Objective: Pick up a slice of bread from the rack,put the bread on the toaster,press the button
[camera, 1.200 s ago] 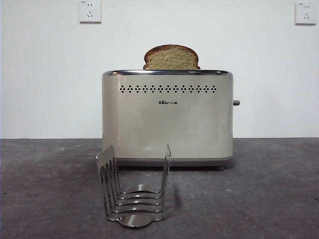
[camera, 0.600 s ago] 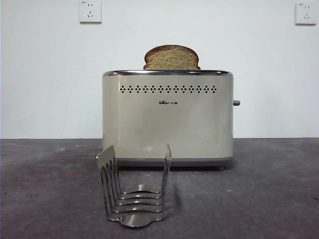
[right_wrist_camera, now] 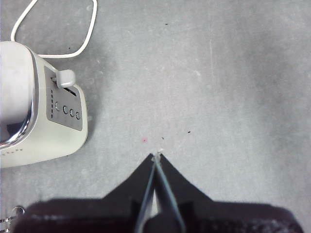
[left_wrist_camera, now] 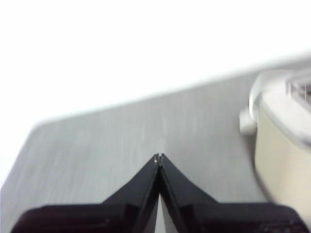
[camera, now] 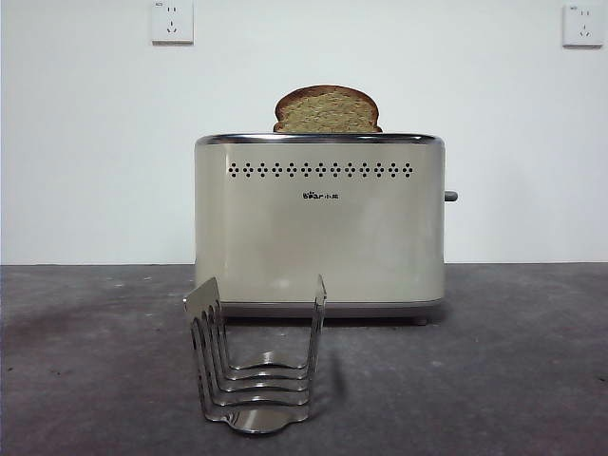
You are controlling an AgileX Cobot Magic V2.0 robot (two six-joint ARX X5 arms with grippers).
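Front view had the toaster (camera: pixel 319 228) sitting square in the middle of the grey tabletop (camera: pixel 513 361), with the bread (camera: pixel 327 110) poking up out of its top slot, rounded crust on top. The rack (camera: pixel 255 366) stood just in front of the toaster, a bit left of centre, with nothing in its dividers. The button (camera: pixel 450 197) stuck out of the toaster's right end, no gripper on it. Two white wall sockets (camera: pixel 171 21) were up high on the wall behind.

Neither arm showed in that view. The right wrist view looked down at the tabletop with the right gripper (right_wrist_camera: pixel 157 156) hanging over bare grey surface, jaws pressed together and holding nothing, well apart from the toaster's control end, where the button and a row of small dials (right_wrist_camera: pixel 68 110) were visible, plus a white cord (right_wrist_camera: pixel 53 53) looping away. The left wrist view was blurry; the left gripper (left_wrist_camera: pixel 159 156) had its jaws closed too, empty, with the toaster's end off to one side.
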